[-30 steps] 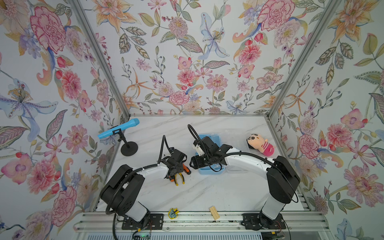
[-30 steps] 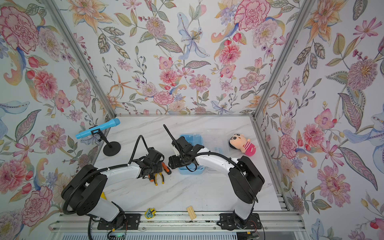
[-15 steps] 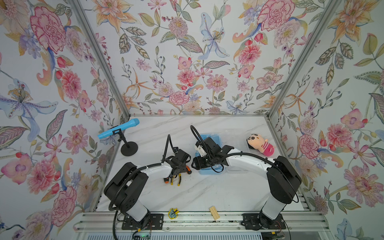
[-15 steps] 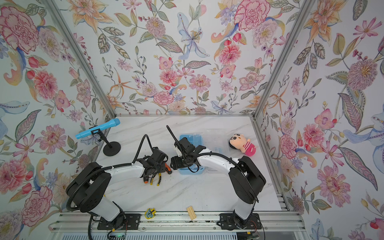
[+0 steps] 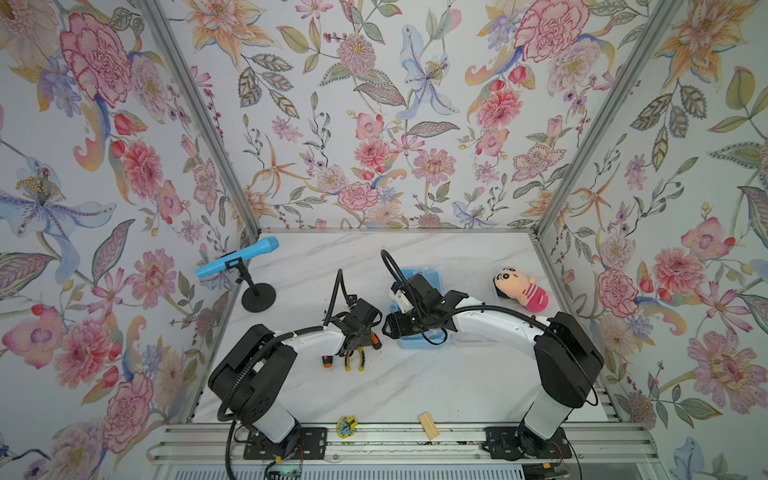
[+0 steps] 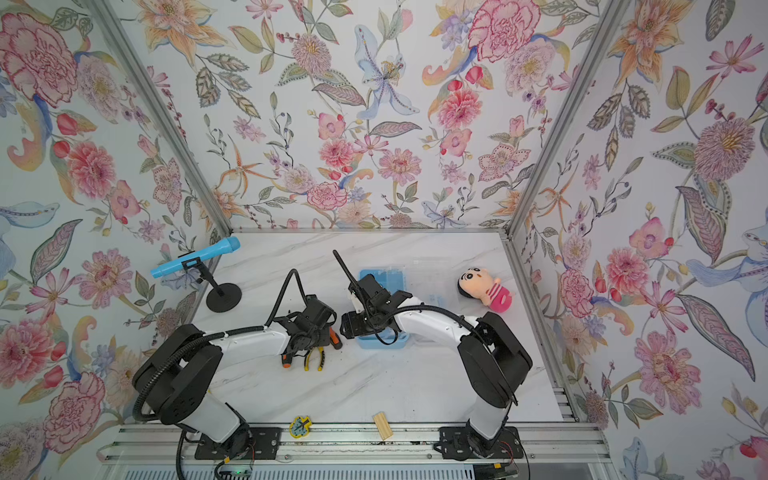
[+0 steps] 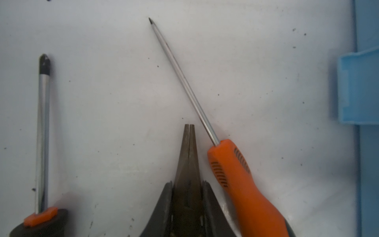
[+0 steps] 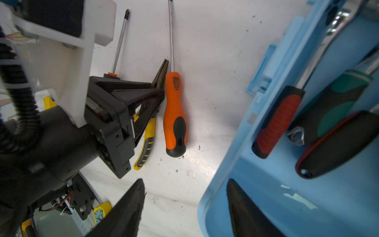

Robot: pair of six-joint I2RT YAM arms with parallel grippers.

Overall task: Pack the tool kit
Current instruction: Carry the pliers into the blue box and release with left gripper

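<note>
At the near rail lie a flat yellow tag (image 5: 346,426) and a small wooden block (image 5: 429,425). Farther in, on the white marbled desk (image 5: 415,386), the left hand (image 7: 187,185) clasps the pliers (image 7: 189,156). Its black fingers (image 7: 164,207) press both sides of the dull, tapered steel nose, and the ribbed yellow-and-black grips rest on the desk. Since a second ago the left elbow has shifted slightly toward the far side, while the pliers have shifted and turned a little.

Just beside the nose lies an orange screwdriver (image 7: 240,180) with a thin bright shank. Well apart on the other side is a black driver (image 7: 42,133) with an orange collar.

The right arm has hardly moved. The right hand (image 8: 185,180) is spread, with one finger inside the glossy blue plastic case (image 8: 272,190), one outside, and the rim between them. Red, green and black handles lie in the case. Beyond sit a plush doll (image 5: 519,289) and a blue mic (image 5: 237,257) on a stand.
</note>
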